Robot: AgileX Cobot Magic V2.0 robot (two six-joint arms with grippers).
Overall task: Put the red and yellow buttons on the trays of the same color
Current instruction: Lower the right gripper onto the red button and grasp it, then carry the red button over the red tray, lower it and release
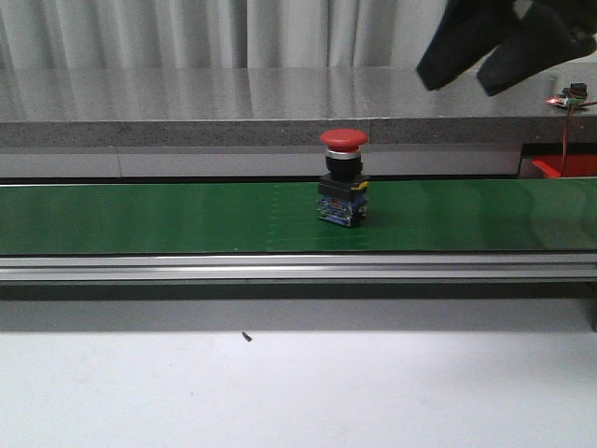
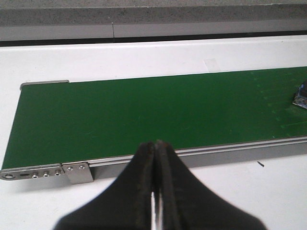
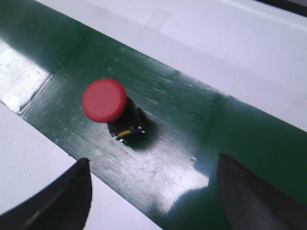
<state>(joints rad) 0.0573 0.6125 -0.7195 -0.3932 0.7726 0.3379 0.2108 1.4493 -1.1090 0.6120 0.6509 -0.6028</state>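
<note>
A red mushroom-head button (image 1: 343, 177) on a black and blue base stands upright on the green conveyor belt (image 1: 140, 217), a little right of centre. It also shows in the right wrist view (image 3: 104, 101), and its base edge shows in the left wrist view (image 2: 301, 96). My right gripper (image 1: 504, 47) hangs open and empty high above the belt, to the right of the button; in its wrist view (image 3: 152, 191) the button lies ahead of the fingers. My left gripper (image 2: 156, 146) is shut and empty over the belt's near rail. No yellow button or yellow tray is in view.
A red object (image 1: 565, 166), perhaps a tray, shows at the far right behind the belt. A grey ledge (image 1: 187, 107) runs behind the belt. The belt's aluminium rail (image 1: 280, 269) fronts a white table (image 1: 280, 392). The belt's end plate (image 2: 45, 170) shows in the left wrist view.
</note>
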